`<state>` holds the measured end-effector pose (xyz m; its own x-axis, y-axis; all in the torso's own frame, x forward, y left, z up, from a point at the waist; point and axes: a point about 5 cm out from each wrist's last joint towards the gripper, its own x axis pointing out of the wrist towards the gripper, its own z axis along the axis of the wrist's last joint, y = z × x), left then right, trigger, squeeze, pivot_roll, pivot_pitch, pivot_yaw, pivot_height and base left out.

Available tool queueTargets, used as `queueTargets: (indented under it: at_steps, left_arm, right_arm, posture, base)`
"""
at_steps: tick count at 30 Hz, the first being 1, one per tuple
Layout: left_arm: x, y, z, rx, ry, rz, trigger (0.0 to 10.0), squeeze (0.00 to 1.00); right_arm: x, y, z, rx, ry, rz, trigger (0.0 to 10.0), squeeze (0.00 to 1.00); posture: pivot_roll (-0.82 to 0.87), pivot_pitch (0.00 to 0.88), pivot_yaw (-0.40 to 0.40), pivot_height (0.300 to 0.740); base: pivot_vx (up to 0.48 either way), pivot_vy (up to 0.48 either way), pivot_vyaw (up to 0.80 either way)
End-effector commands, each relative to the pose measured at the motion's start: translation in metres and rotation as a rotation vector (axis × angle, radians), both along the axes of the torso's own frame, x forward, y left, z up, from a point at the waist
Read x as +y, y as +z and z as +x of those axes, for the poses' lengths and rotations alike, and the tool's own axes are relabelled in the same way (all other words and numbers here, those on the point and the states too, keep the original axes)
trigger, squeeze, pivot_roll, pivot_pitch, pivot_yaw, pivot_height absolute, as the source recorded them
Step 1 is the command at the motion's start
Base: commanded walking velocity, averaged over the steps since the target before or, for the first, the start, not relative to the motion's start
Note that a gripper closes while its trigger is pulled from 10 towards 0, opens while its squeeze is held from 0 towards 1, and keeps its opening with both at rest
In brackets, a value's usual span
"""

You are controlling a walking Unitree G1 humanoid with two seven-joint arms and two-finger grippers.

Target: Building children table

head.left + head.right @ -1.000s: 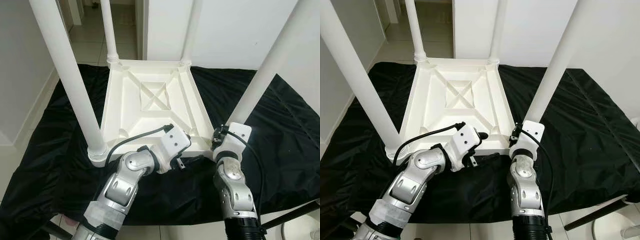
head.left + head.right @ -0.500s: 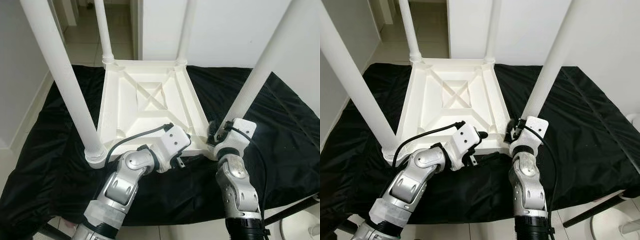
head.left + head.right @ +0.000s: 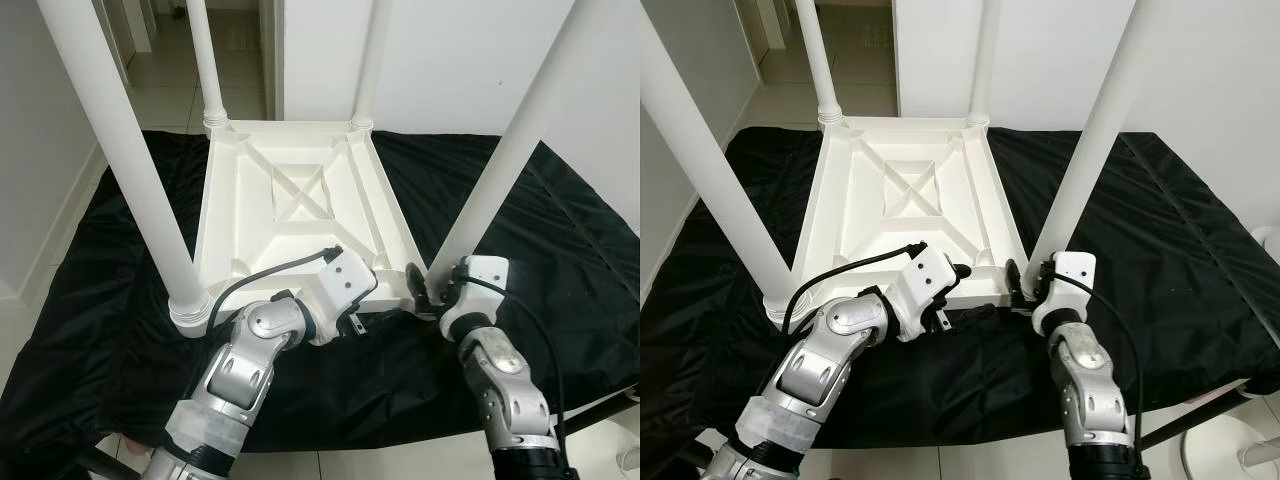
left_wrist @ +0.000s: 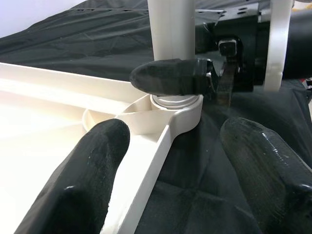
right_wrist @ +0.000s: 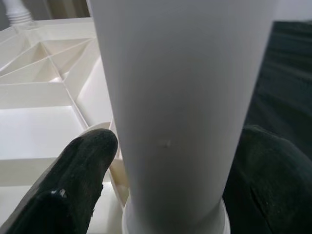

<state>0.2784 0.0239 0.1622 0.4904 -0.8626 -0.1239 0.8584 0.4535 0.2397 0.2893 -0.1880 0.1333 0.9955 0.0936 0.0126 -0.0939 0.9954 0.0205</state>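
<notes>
Children's table [image 3: 300, 215] lies upside down on the black cloth [image 3: 560, 250], ahead of both end effectors. Left wrist view: left end effector [image 4: 180, 170] gapes empty at the rim, likely steadying. Right wrist view: right end effector [image 5: 170, 180] straddles the near-right leg [image 5: 180, 97], fingers [image 5: 83, 175] beside it, probably for screwing in

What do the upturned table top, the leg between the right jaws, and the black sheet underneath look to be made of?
Table top: likely moulded plastic, matt white, judging by its ribbed underside.
Leg at the right gripper: smooth white tube, probably plastic too; it could be painted metal.
Black sheet: thin creased fabric or film with a faint sheen.
</notes>
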Motion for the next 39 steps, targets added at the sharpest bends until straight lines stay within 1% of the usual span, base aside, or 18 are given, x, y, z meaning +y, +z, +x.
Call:
queueTargets:
  at_steps: [1,3,4,6,10,14,15,16,17,18,23,26,27,28,29,31,32,39]
  left_arm:
    - [0.003,0.005,0.004,-0.033,0.089,-0.009,10.0,0.0]
    - [0.003,0.005,0.005,-0.034,0.091,-0.009,10.0,0.0]
    - [0.002,0.005,0.006,-0.037,0.094,-0.011,10.0,0.0]
    - [0.003,0.006,0.006,-0.04,0.096,-0.012,10.0,0.0]
    - [0.003,0.009,0.01,-0.042,0.107,-0.018,10.0,0.0]
    - [0.002,0.008,0.01,-0.046,0.103,-0.015,10.0,0.0]
    - [0.001,0.009,0.01,-0.049,0.101,-0.016,10.0,0.0]
    - [0.001,0.009,0.01,-0.049,0.101,-0.016,10.0,0.0]
    - [0.002,0.009,0.01,-0.049,0.101,-0.017,10.0,0.0]
    - [0.002,0.009,0.01,-0.049,0.101,-0.017,10.0,0.0]
    - [0.001,0.011,0.01,-0.054,0.105,-0.022,10.0,0.0]
    - [0.001,0.011,0.01,-0.055,0.105,-0.023,10.0,0.0]
    - [0.001,0.011,0.01,-0.055,0.106,-0.023,10.0,0.0]
    - [0.001,0.01,0.011,-0.057,0.107,-0.021,10.0,0.0]
    - [0.001,0.01,0.011,-0.057,0.108,-0.021,10.0,0.0]
    - [0.001,0.01,0.01,-0.058,0.108,-0.021,10.0,0.0]
    - [0.001,0.01,0.011,-0.058,0.111,-0.023,10.0,0.0]
    - [0.003,0.011,0.01,-0.059,0.123,-0.027,10.0,0.0]
  right_arm:
    - [-0.01,0.0,0.003,-0.005,0.006,-0.042,10.0,0.0]
    - [-0.014,0.0,0.004,-0.003,0.014,-0.057,10.0,0.0]
    - [-0.018,0.0,0.006,-0.002,0.038,-0.07,10.0,0.0]
    - [-0.018,0.0,0.006,0.0,0.056,-0.08,10.0,0.0]
    - [-0.013,-0.004,0.007,-0.006,0.156,-0.118,10.0,0.0]
    - [-0.009,-0.006,0.009,-0.007,0.2,-0.125,10.0,0.0]
    - [-0.005,-0.007,0.012,-0.013,0.248,-0.148,10.0,0.0]
    - [-0.005,-0.007,0.012,-0.013,0.248,-0.148,10.0,0.0]
    - [-0.002,-0.007,0.013,-0.017,0.28,-0.172,10.0,0.0]
    - [-0.002,-0.007,0.013,-0.017,0.28,-0.172,10.0,0.0]
    - [-0.009,-0.004,0.027,-0.01,0.336,-0.245,10.0,0.0]
    - [-0.01,-0.004,0.029,-0.007,0.34,-0.251,10.0,0.0]
    - [-0.01,-0.003,0.031,-0.012,0.364,-0.268,10.0,0.0]
    - [-0.01,-0.001,0.033,-0.019,0.387,-0.288,5.5,0.0]
    - [-0.009,0.0,0.034,-0.023,0.407,-0.293,2.4,0.0]
    - [-0.008,0.0,0.035,-0.029,0.427,-0.294,2.4,0.0]
    - [-0.007,0.0,0.035,-0.028,0.438,-0.291,0.0,0.0]
    - [-0.004,-0.004,0.033,-0.029,0.471,-0.294,0.0,0.0]
  posture:
    - [-0.05,0.033,-0.018,0.74]
    - [-0.06,0.034,-0.014,0.74]
    - [-0.06,0.034,-0.013,0.74]
    - [-0.06,0.037,-0.012,0.74]
    - [-0.07,0.037,-0.008,0.74]
    - [-0.07,0.033,-0.011,0.74]
    - [-0.08,0.031,-0.019,0.74]
    - [-0.08,0.031,-0.019,0.74]
    - [-0.08,0.029,-0.021,0.74]
    - [-0.08,0.029,-0.021,0.74]
    - [-0.07,0.028,-0.029,0.74]
    - [-0.07,0.028,-0.029,0.74]
    - [-0.07,0.022,-0.032,0.74]
    - [-0.07,0.022,-0.032,0.74]
    - [-0.06,0.018,-0.037,0.74]
    - [-0.06,0.017,-0.04,0.74]
    - [-0.06,0.017,-0.045,0.74]
    - [-0.03,0.022,-0.055,0.74]
  base:
    - [0.0,0.0,0.0]
    - [0.0,0.0,0.0]
    - [0.0,0.0,0.0]
    - [0.0,0.0,0.0]
    - [0.0,0.0,0.0]
    - [0.0,0.0,0.0]
    - [0.0,0.0,0.0]
    - [0.0,0.0,0.0]
    - [0.0,0.0,0.0]
    - [0.0,0.0,0.0]
    - [0.0,0.0,0.0]
    - [0.0,0.0,0.0]
    - [0.0,0.0,0.0]
    - [0.0,0.0,0.0]
    - [0.0,0.0,0.0]
    - [0.0,0.0,0.0]
    - [0.0,0.0,0.0]
    - [0.0,0.0,0.0]
